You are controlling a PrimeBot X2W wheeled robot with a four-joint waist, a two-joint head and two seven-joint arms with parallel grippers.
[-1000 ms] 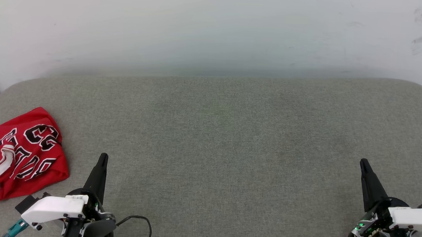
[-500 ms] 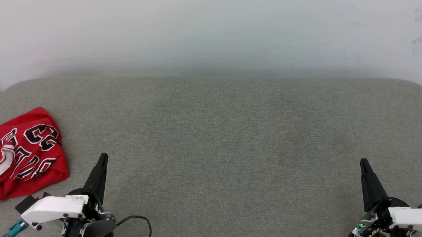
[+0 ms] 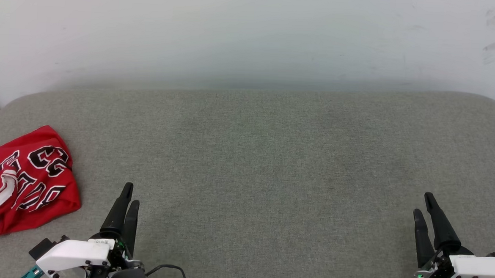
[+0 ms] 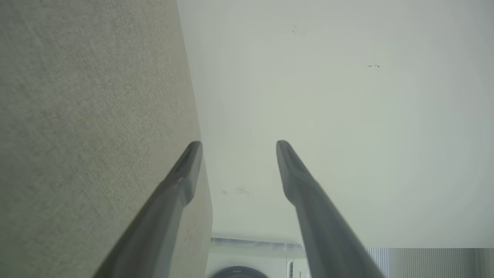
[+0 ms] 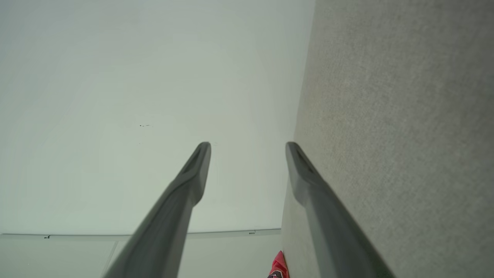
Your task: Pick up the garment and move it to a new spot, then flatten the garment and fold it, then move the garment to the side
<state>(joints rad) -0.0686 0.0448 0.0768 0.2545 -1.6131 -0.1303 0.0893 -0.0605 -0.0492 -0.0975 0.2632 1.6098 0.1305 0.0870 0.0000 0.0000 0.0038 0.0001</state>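
Grey cushion; garment bunched, cut by left edge, lettering seemingly creased; left gripper, right gripper apart.

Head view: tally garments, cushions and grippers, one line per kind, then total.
Garments: 1, the crumpled red sports jersey with black white-outlined letters
Cushions: 1, the grey fabric cushion
Grippers: 2, the dark-fingered left gripper and right gripper, both open
Total: 4

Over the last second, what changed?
Both grippers opened: the left gripper and the right gripper had their fingers shut to a single point and now show them spread. Both also shifted slightly down the head view. Neither holds anything. The jersey stayed crumpled at the left of the cushion.
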